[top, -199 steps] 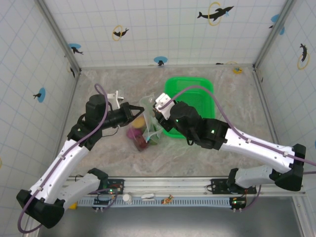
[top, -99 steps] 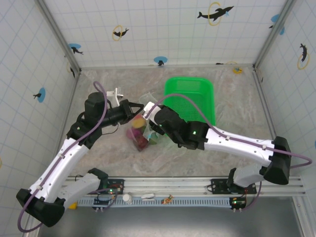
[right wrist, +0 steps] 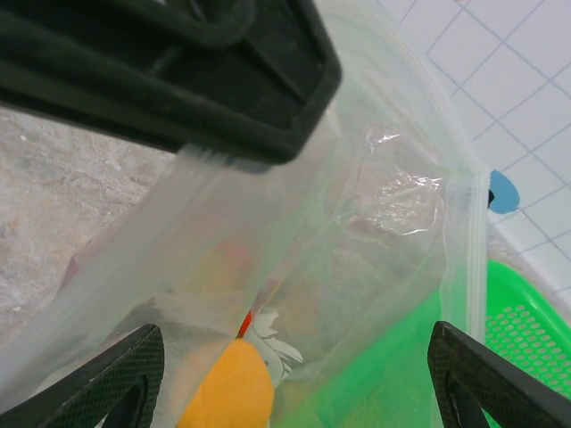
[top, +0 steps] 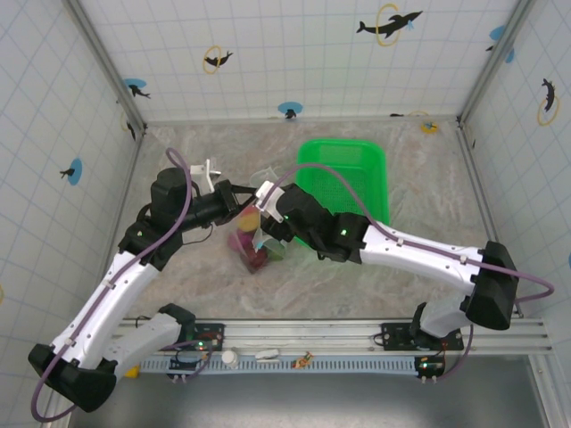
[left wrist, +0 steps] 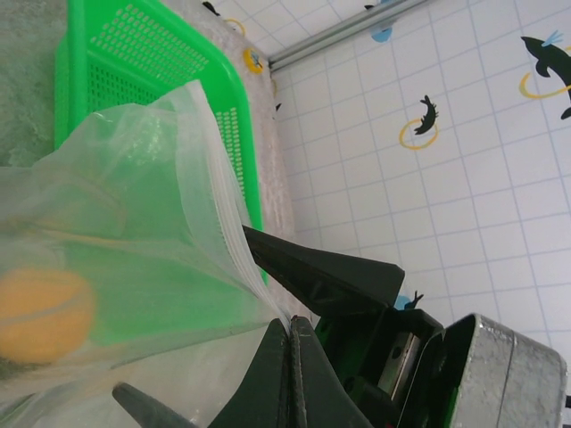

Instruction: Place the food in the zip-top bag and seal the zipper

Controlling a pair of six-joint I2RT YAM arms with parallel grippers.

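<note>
My left arm reaches up from its base at the near left corner, elbow bent, forearm turned to the right, wrist level above the bench [top: 375, 276]. My left gripper [top: 244, 198] points right, toward the middle of the bench. Its fingers [left wrist: 268, 374] are pressed together, and between their tips they pinch the upper edge of the zip-top bag [left wrist: 134, 214], just where the pale zipper [left wrist: 225, 209] runs down into them. The bag hangs from that pinch, its clear film sagging to the left in my left wrist view.

My right arm stretches from the near right corner, low and long across the bench, the wrist crossing in front of the green basket [top: 357, 174]. My right gripper [top: 268, 196] ends just beside the tip of the left one, at the bag's mouth. Its fingers [right wrist: 98, 379] are spread wide, one on each side of the bag's film. I cannot tell whether either pad touches the plastic, and they clamp nothing.

The bag sits between my two wrists, its lower part resting on the bench just left of the basket. The food [top: 254, 242] lies inside it: yellow, magenta and dark pieces show from above. Through the film, my right wrist view shows one orange-yellow piece [right wrist: 227, 392] low in the bag.
</note>
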